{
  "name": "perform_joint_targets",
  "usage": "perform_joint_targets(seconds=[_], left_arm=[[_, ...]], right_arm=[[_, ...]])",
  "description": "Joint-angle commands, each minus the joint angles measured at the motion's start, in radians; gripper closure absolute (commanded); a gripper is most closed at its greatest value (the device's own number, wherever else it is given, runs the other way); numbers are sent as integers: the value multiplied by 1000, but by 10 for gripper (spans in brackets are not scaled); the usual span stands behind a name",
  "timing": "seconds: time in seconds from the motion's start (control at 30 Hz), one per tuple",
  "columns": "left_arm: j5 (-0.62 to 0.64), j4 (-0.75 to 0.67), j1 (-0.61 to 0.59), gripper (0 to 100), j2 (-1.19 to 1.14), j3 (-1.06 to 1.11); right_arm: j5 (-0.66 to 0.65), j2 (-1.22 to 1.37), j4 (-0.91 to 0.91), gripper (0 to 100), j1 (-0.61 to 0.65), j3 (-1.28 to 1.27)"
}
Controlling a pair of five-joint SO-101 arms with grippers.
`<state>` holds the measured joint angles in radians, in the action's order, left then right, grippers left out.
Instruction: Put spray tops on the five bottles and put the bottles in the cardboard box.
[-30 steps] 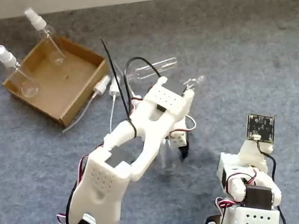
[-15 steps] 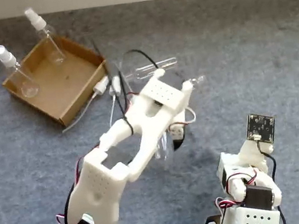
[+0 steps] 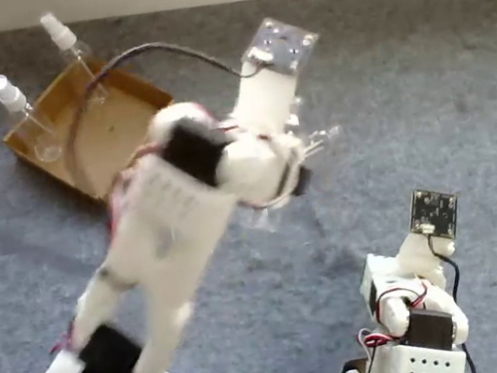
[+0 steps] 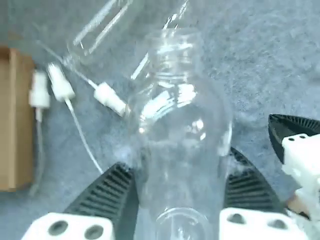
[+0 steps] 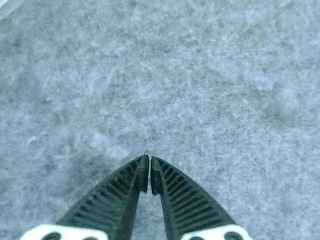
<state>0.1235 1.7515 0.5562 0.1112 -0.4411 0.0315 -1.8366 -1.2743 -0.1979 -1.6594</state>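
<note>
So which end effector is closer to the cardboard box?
Left. The left end effector, holding a bottle, is near the cardboard box; the right end effector hangs over carpet farther away.

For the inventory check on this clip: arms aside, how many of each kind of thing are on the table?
Bottles with spray tops: 2
Bottles without tops: 3
Loose spray tops: 3
Cardboard box: 1
Total: 9
</note>
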Motion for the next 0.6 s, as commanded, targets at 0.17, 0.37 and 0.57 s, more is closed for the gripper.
perform_joint_targets(seconds=[0.17, 0.37, 0.57], left_arm=[[-396, 8, -136, 909, 492, 341], [-399, -20, -214, 909, 771, 598], [-400, -158, -321, 909, 1003, 851]], right_arm=[[8, -1, 18, 994, -12, -166], [8, -1, 18, 994, -12, -166], [8, -1, 18, 994, -12, -166]])
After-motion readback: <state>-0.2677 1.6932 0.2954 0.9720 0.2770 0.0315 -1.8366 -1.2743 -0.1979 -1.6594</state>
